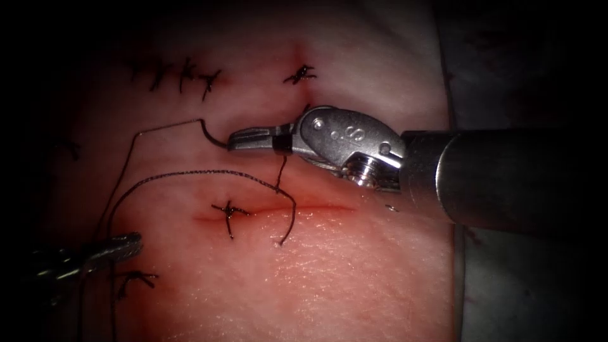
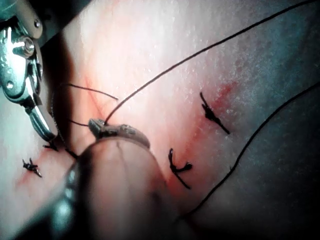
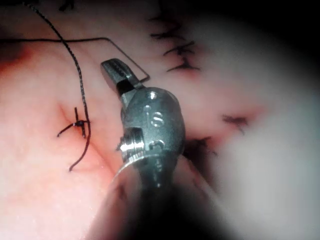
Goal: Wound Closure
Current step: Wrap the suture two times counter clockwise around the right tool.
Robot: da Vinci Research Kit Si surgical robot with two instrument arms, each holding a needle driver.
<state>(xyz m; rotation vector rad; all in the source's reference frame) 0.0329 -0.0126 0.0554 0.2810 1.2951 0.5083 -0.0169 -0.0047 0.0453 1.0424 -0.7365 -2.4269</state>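
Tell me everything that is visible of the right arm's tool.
The right arm's tool is silvery metal, with a letter S on its wrist piece, on a dark shaft that enters from the right. Its fingers are shut on the needle and point left, lying level above the cut in the endoscope view.

endoscope above; wrist views close, sharing tissue [image 1: 354,272]

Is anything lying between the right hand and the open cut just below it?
Yes. A loose strand of thread lies on the tissue between the right hand and the cut, and curls across the cut right of the stitch. Only the left hand grips thread; the left hand is left of the cut.
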